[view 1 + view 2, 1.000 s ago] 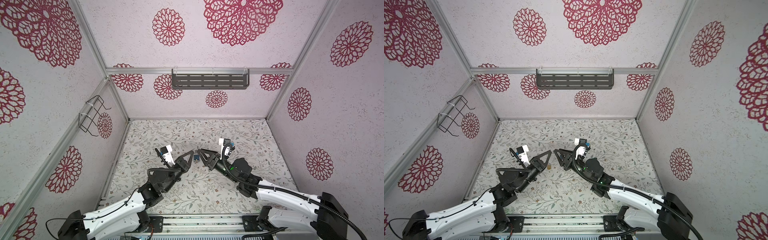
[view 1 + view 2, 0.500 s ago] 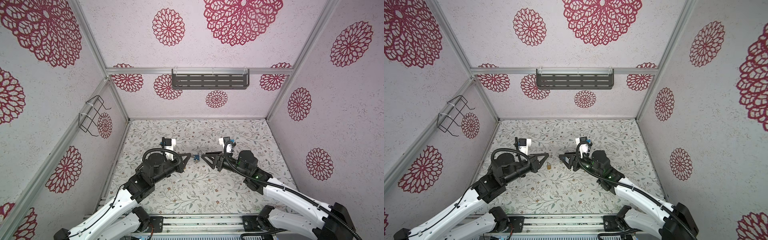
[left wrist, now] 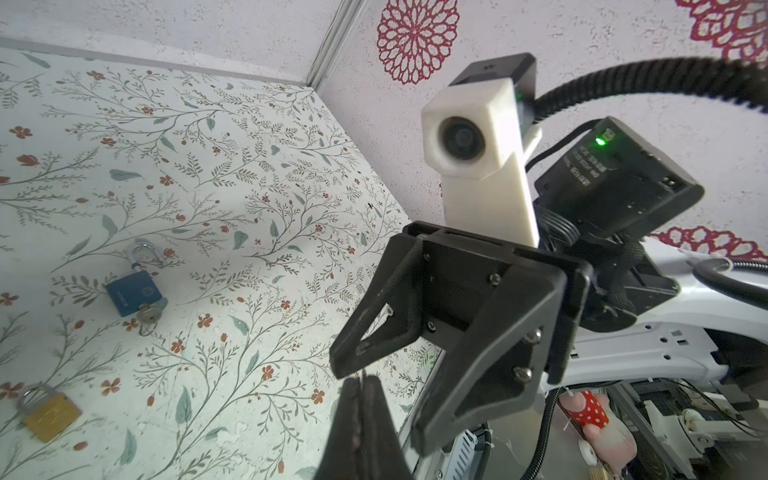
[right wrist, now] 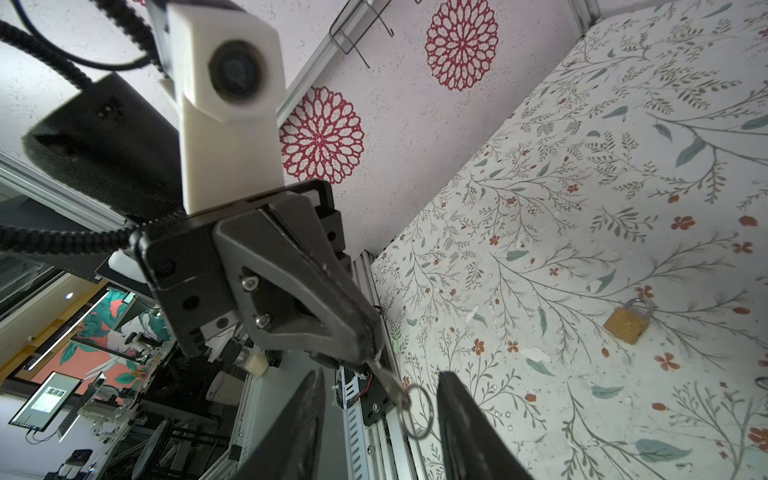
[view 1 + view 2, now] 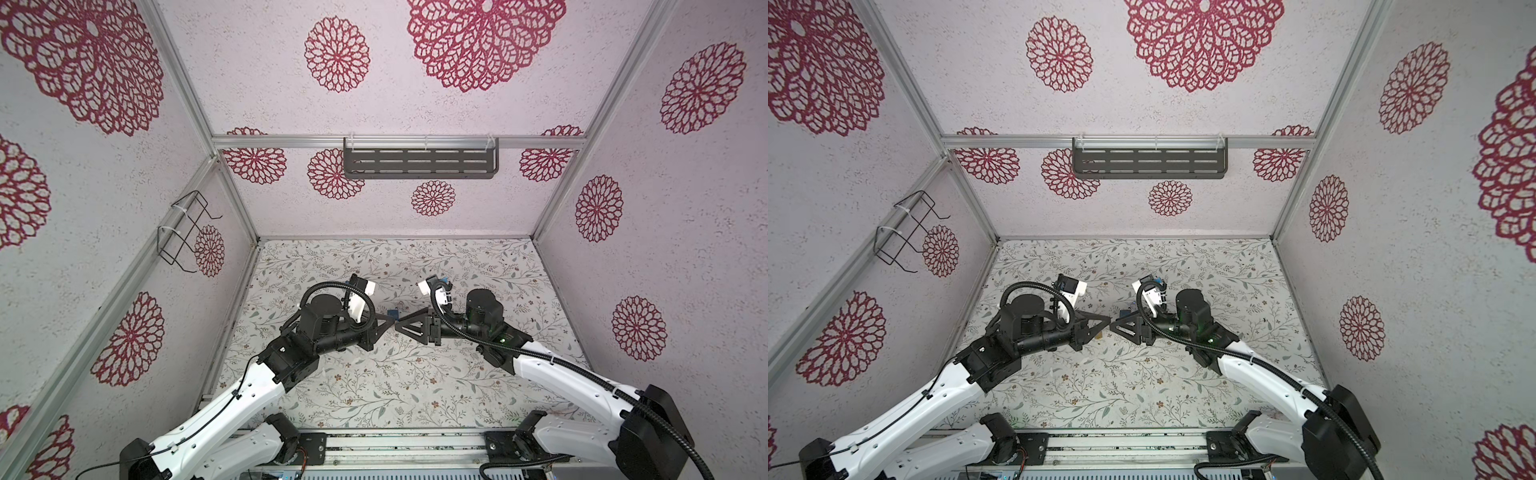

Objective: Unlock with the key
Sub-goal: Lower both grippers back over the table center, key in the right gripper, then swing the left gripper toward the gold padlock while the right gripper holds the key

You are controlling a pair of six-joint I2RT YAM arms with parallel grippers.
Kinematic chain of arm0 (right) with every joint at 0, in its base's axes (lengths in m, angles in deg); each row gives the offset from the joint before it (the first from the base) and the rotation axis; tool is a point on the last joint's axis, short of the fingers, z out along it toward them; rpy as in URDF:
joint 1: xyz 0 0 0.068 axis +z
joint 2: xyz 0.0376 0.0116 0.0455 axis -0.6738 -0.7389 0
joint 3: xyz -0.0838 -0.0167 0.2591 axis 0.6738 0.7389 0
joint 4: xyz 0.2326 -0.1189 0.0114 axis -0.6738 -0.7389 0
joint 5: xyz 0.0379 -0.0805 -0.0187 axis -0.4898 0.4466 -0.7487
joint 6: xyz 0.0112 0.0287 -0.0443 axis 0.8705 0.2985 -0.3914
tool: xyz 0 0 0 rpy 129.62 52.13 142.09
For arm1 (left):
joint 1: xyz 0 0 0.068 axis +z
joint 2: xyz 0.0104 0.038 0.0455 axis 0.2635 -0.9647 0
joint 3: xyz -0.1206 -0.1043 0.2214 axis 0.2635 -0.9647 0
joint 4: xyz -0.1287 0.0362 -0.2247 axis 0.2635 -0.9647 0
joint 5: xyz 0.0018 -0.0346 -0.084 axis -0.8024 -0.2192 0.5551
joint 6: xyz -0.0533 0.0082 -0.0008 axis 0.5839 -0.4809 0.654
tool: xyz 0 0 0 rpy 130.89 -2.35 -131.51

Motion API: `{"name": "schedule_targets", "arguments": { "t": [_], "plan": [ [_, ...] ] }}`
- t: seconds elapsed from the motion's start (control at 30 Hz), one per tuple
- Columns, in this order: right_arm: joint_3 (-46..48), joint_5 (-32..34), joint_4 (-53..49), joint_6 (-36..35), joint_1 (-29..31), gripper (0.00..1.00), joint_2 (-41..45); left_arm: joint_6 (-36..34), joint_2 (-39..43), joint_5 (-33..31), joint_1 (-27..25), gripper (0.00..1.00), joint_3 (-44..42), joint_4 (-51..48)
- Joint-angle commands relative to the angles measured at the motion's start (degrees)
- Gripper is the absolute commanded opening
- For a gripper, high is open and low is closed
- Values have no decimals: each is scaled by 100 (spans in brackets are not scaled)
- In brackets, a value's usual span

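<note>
L gripper [image 4: 370, 353]: fingers pressed together on the key [image 4: 388, 386], ring [image 4: 417, 411] end sticking out. R gripper [image 4: 380, 377]: jaws apart, one each side of the ring, no contact that we can see. Both tips meet above mid table [image 5: 374, 395]. Blue padlock [image 3: 133, 291] lies flat w/ a second key [image 3: 147, 318] in its base. Brass padlock [image 3: 50, 411] is nearby, not touching it.

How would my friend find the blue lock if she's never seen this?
Start at the flowery table and look near its middle. The blue padlock lies flat there, with a silver loop on one end. The gold padlock beside it has the same shape, so the blue body gives it away.
</note>
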Motion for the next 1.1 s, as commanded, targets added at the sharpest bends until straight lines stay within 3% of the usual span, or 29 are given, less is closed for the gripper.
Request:
{"name": "schedule_targets", "arguments": {
  "t": [0.0,0.3,1.07],
  "plan": [
    [-151,-478,358,-164,-99,44,18,-284,-37,168,46,0,127,-103],
    [-162,-686,493,-111,-175,40,-103,-352,-111,128,82,0,295,-230],
    [112,-955,1163,239,-329,11,-210,-404,-286,262,144,0,480,-294]
  ]
}}
